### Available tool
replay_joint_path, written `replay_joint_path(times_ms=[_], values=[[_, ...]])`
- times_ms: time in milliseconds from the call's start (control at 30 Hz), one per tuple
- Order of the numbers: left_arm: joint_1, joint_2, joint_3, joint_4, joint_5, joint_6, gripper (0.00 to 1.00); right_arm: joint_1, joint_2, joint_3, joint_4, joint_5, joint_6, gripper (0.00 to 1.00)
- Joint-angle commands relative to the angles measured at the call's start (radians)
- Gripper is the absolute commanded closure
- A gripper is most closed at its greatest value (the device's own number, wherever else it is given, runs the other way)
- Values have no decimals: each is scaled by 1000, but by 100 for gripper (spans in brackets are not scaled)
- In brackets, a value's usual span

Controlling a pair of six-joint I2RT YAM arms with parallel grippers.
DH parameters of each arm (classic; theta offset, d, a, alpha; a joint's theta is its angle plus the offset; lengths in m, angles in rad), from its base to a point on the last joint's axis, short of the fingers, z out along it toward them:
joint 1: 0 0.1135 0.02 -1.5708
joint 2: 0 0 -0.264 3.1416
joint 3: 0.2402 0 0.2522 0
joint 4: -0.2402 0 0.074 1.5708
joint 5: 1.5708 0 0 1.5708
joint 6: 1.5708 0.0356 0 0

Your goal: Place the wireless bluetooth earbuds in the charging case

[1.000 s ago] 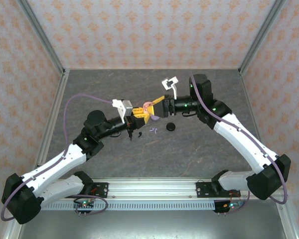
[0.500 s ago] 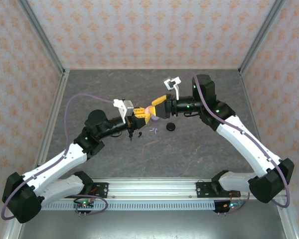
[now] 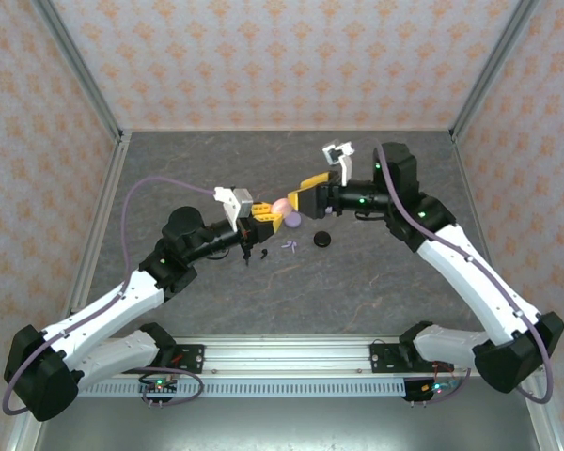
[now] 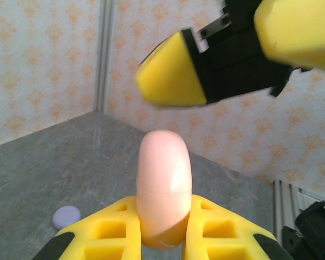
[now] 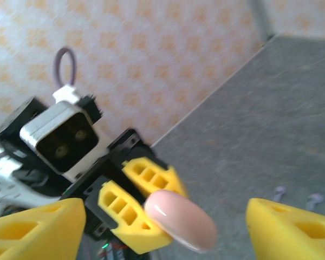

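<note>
Right now, my left claw (image 3: 265,221) clenched on the pink charging case (image 4: 163,184), my right claw (image 3: 305,193) released and gaping just beside it, lilac earbuds (image 3: 289,247) lying mid-worktop (image 3: 183,164), away from every edge.

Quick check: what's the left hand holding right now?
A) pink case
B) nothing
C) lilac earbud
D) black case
A: the left wrist view shows the left hand shut on the pink case, which stands up between its yellow fingers. The black case lies on the table.
</note>
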Motion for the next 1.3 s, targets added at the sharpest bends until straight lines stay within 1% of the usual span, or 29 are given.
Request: replay_joint_path(times_ms=[0,67,133,233,333,467,533,600,833,1033,1100,1167,1267], values=[[2,22,36,-78,-125,21,100,-24,-83,-42,9,266,14,17],[24,55,51,-119,-146,5,100,-29,-107,-75,0,375,25,13],[65,98,61,-134,-152,-36,100,-33,-132,-117,-1,471,48,10],[135,167,61,-123,-158,-105,100,-33,-151,-162,-15,555,78,9],[203,259,80,-127,-144,-156,100,-34,-151,-189,-43,608,99,9],[266,422,157,-204,-133,-190,100,-34,-147,-219,-58,631,115,9],[305,517,204,-219,-78,-217,100,-33,-147,-230,-52,628,118,9],[331,594,253,-237,-52,-245,100,-34,-146,-234,-55,627,121,9],[353,821,431,-344,-13,-262,100,-34,-147,-243,-94,637,116,9],[360,945,489,-340,7,-293,100,-35,-156,-256,-113,651,122,9],[362,977,499,-334,23,-310,97,-34,-151,-255,-111,647,125,9],[362,997,503,-327,33,-323,92,-34,-148,-253,-112,647,124,9],[365,1016,503,-322,35,-331,80,-33,-140,-244,-124,653,116,9]])
